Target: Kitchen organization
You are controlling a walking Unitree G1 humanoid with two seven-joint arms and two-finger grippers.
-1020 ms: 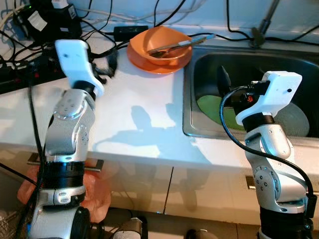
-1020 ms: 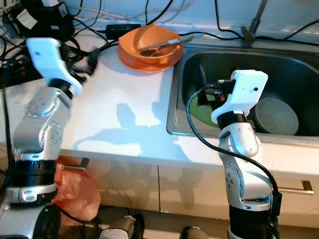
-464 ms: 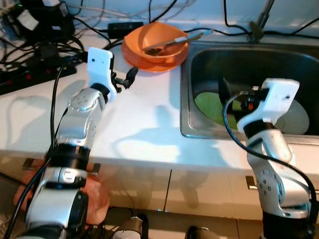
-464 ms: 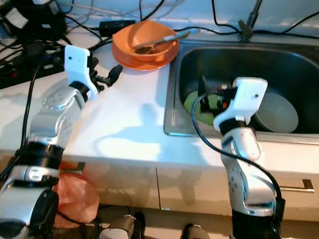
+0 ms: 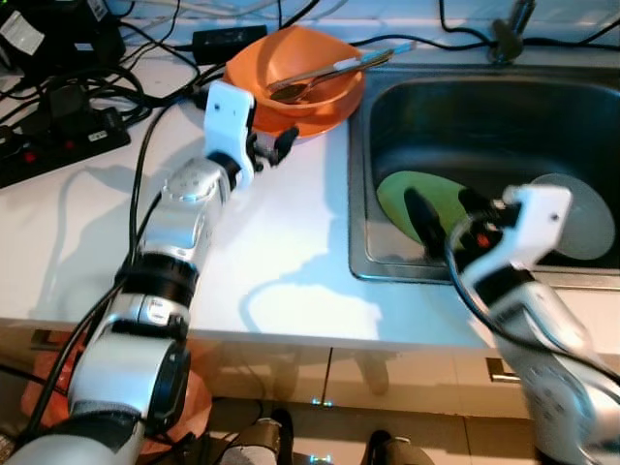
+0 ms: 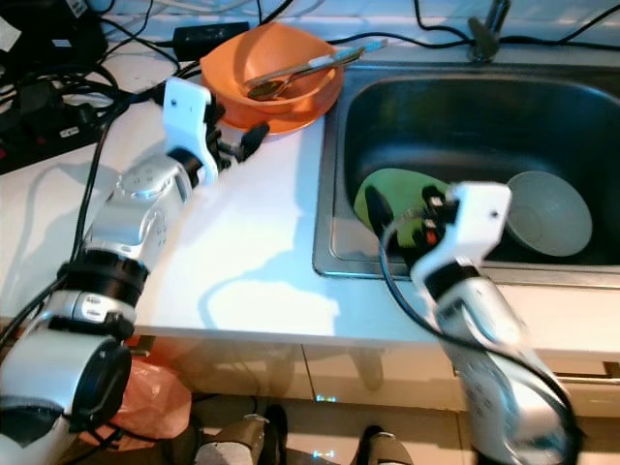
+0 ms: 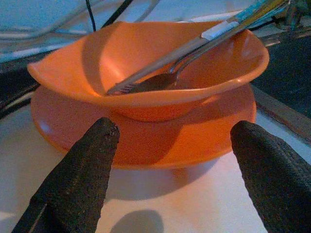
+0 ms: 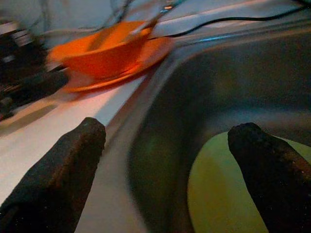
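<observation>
Left gripper (image 5: 272,147): reaches across the white counter (image 5: 271,242) toward the orange dishes; its 2 black fingers (image 7: 77,174) are spread wide, holding nothing, tips just short of the plate's rim.
Orange bowl (image 7: 146,77): sits on an orange plate (image 7: 160,141) at the back of the counter, just beside the sink's left edge.
Cutlery (image 5: 334,73): 2 metal pieces lie in the bowl, their handles sticking out over the rim toward the sink; one looks like a fork, the other I can't make out.
Right gripper (image 6: 402,215): hangs over the front left part of the sink (image 5: 542,116); its fingers (image 8: 58,170) stand wide apart and empty, above the green plate.
Green plate (image 5: 426,199): lies flat on the sink floor, on the left side.
Grey plate (image 6: 549,213): lies in the sink to the right of the green one, near it.
Cables and power strip (image 5: 58,136): a black tangle at the back left of the counter, well apart from the sink.
Under the counter: pale cabinet doors (image 5: 426,378), and an orange-red bag (image 6: 145,392) low on the left.
</observation>
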